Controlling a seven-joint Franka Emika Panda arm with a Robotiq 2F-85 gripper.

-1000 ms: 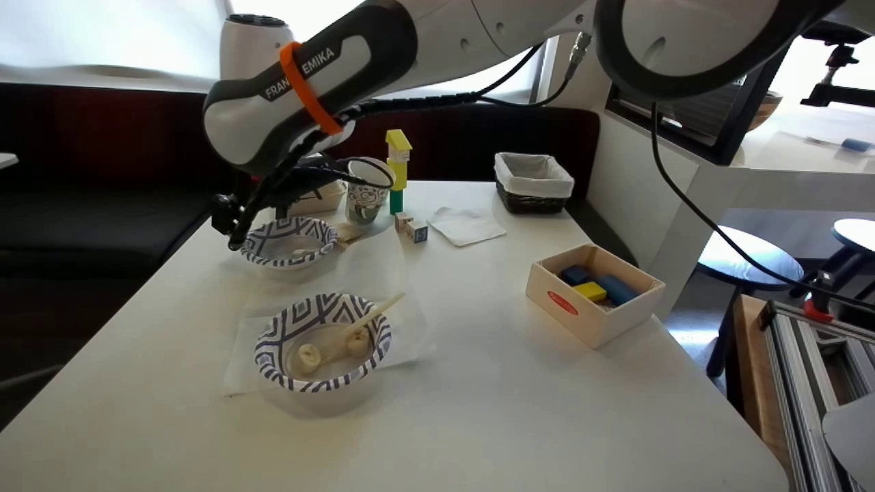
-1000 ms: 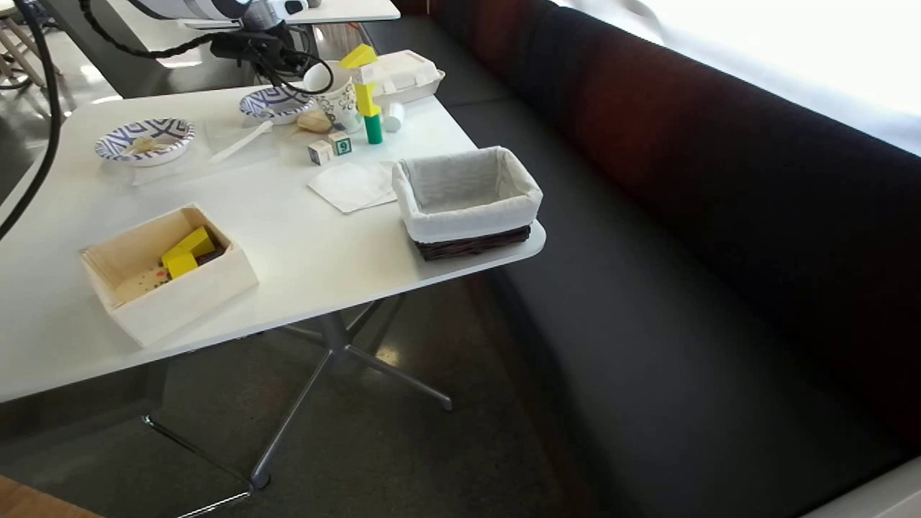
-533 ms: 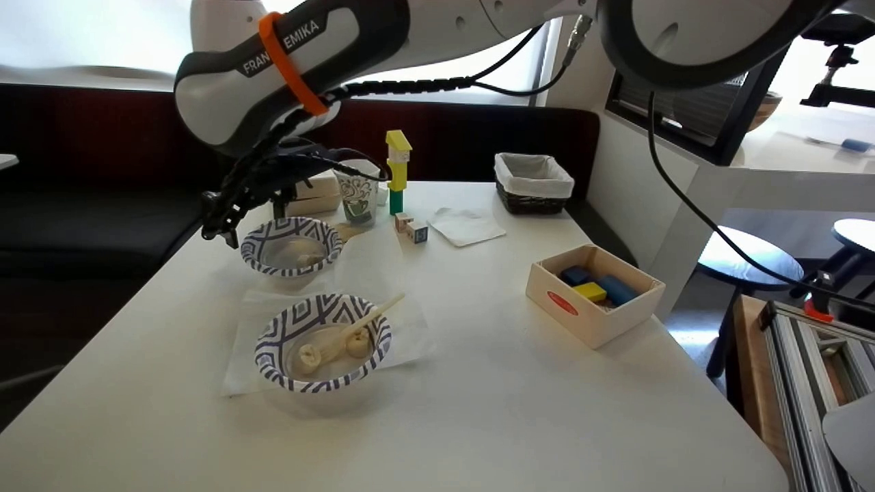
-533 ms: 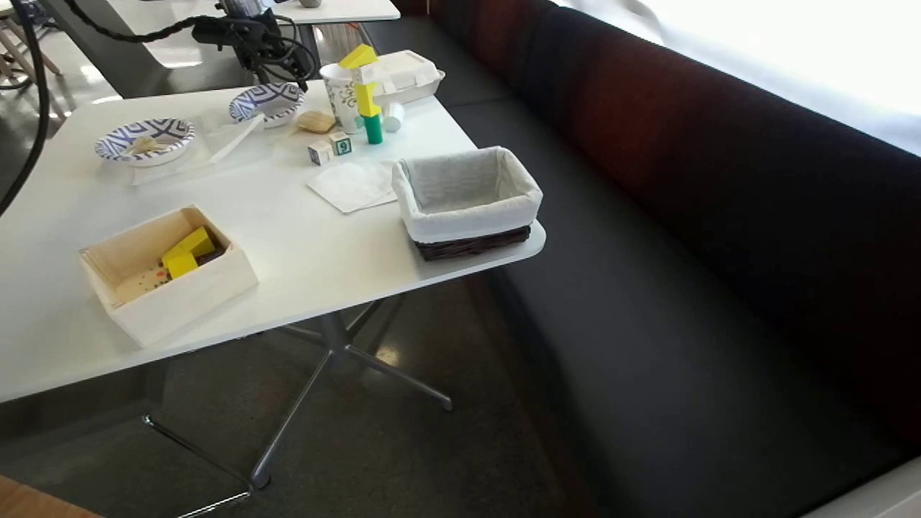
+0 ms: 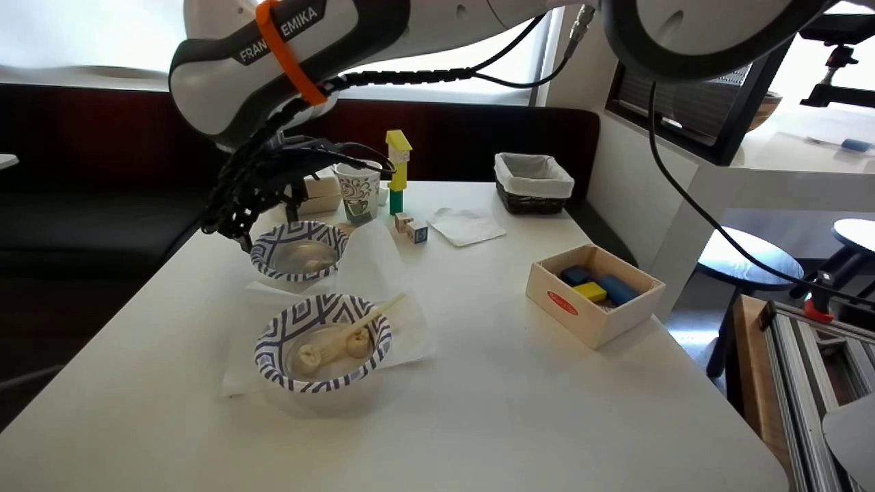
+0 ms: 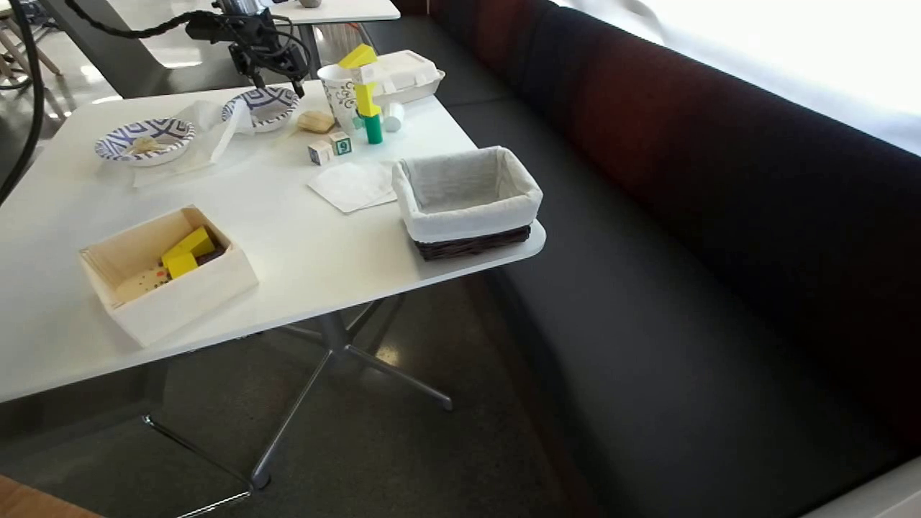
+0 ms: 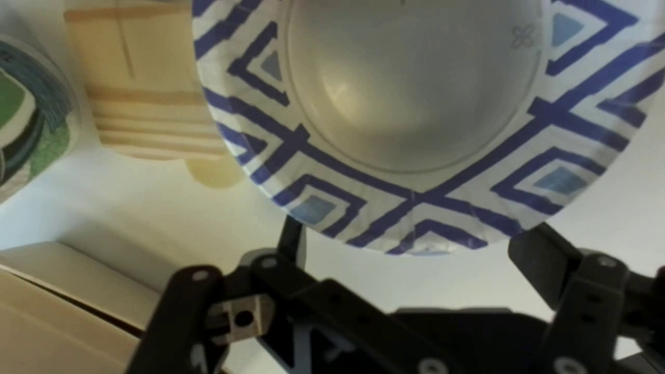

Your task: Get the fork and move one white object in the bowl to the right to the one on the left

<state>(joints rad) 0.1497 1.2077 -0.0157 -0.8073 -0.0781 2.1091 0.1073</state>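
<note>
In an exterior view, a round bowl with a white-and-dark-blue geometric pattern stands on the white surface, partly over a thin translucent sheet. The slim, pale plastic fork lies in it, handle slanting out over the rim, with two round cream-coloured pieces. Behind stands a matching patterned bowl, a small pale piece inside. The black two-fingered pincer is at this bowl's far edge, well apart from the fork. A light wooden box of coloured blocks is at right.

In an exterior view, the pincer points down at the matching patterned bowl's rim, near a printed white cup. The translucent sheet stands raised between the bowls. The fork cannot be made out here. A dark woven basket with white lining occupies a corner.

In the wrist view, the pincer is spread wide, its fingers on either side of the matching patterned bowl's nearest edge. Contact with the rim cannot be determined. A tan, ridged object lies beside the bowl.
</note>
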